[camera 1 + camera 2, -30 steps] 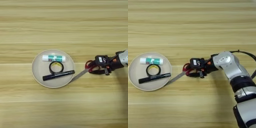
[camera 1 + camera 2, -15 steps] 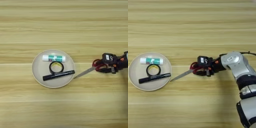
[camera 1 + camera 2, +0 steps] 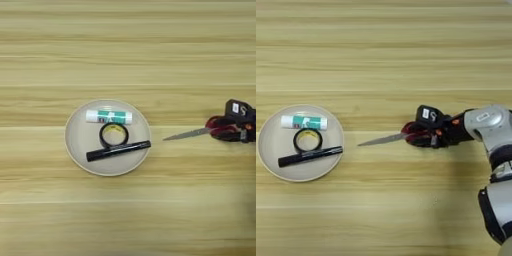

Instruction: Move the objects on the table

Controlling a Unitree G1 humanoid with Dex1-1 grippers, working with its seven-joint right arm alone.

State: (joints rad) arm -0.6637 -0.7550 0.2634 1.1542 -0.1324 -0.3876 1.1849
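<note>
Counting one scissors [image 3: 401,136], one marker [image 3: 310,155], one glue stick [image 3: 304,121]

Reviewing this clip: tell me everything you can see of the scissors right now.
The scissors have red handles and slim grey metal blades that look closed into one point. They lie roughly flat, blades pointing left toward the round beige plate but apart from it. The right pincer sits over the red handles, hiding much of them; its grip cannot be made out. Whether the scissors rest on the wooden table or hover just above it is unclear.
</note>
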